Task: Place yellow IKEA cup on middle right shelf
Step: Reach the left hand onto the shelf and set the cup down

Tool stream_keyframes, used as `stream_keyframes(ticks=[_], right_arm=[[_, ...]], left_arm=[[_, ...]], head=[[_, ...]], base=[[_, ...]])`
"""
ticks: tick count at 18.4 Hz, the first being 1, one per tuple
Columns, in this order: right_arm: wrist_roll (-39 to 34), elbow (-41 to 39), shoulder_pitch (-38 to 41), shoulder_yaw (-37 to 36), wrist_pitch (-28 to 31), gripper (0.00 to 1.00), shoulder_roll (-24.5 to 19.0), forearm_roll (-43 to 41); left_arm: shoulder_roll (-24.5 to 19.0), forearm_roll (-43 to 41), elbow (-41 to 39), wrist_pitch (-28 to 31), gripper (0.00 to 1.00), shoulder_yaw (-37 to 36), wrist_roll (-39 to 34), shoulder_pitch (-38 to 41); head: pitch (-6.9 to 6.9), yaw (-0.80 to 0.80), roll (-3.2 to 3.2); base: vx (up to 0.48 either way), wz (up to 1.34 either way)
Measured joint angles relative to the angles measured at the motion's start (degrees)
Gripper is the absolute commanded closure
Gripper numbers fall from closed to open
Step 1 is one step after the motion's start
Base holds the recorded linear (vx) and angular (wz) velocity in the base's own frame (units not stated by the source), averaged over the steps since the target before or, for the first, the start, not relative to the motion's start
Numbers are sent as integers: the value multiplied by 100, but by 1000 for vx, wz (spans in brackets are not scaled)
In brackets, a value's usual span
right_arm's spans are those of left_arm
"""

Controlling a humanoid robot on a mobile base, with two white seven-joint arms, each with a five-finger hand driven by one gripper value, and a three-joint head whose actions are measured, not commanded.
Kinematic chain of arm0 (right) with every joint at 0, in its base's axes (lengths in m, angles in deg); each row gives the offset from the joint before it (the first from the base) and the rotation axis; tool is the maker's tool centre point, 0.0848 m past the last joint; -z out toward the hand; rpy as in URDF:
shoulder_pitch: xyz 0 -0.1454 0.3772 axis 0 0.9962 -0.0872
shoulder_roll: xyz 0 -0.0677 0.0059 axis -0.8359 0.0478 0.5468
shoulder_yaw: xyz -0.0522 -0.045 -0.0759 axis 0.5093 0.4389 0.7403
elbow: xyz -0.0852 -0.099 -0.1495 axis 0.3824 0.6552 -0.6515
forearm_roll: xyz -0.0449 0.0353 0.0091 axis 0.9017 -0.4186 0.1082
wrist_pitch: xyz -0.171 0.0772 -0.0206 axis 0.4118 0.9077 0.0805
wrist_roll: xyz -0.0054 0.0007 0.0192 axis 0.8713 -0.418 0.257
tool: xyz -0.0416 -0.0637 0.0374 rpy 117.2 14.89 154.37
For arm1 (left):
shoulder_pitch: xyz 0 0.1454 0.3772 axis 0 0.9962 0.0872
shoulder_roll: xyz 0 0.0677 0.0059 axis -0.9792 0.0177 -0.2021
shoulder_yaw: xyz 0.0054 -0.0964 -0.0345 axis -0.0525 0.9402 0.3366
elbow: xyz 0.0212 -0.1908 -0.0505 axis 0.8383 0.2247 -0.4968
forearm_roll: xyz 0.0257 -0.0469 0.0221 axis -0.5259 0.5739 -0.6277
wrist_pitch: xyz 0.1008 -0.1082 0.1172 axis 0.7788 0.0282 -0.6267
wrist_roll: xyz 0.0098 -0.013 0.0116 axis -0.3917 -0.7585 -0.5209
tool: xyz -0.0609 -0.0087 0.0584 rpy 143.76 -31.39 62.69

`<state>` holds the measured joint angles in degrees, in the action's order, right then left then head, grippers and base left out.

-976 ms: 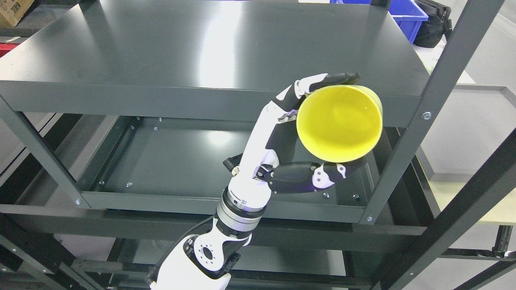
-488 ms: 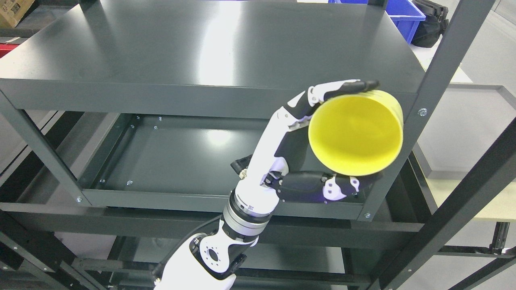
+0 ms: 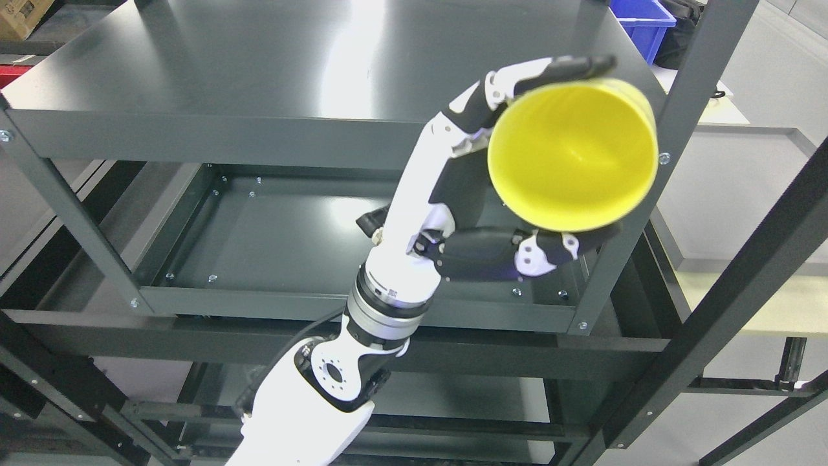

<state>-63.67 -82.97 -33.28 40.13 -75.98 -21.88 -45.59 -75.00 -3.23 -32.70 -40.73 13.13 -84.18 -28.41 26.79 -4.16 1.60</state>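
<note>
The yellow cup (image 3: 563,162) lies tipped on its side with its open mouth facing the camera. My left hand (image 3: 587,154) is shut on it, with the fingers (image 3: 556,68) over the top and the thumb (image 3: 550,249) under the bottom. The cup hangs in front of the dark shelf unit's right front corner, level with the front edge of the top shelf (image 3: 226,71). It overlaps the right front post (image 3: 631,223). Below and behind it lies the middle shelf (image 3: 291,239), bare where it shows. The right hand is out of view.
A slanted dark beam (image 3: 744,291) crosses the lower right. To the right of the post stands a pale table (image 3: 737,194). A blue bin (image 3: 637,19) and a black bag (image 3: 686,26) sit at the top right, and a cardboard box (image 3: 19,16) at the top left.
My left hand has carried the cup up and to the right, closer to the right front post. The camera view has also shifted slightly.
</note>
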Motion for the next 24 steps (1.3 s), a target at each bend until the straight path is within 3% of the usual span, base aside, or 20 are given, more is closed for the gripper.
stream_keyframes(ticks=[9,15,24], right_arm=[[0,0,-1,0,0,0,0,0],[0,0,0,0,0,1,0,0],[0,0,0,0,0,1,0,0]], left_arm=[[0,6,4,946,100,685,-29,-272],[0,8,5,2139,100,1260,-167,-689],[0,26,17,3981,100,1787,-1169,-938]], head=[[0,0,0],[0,0,0],[0,0,0]], base=[[-22,11],[0,12],[-1,-7]])
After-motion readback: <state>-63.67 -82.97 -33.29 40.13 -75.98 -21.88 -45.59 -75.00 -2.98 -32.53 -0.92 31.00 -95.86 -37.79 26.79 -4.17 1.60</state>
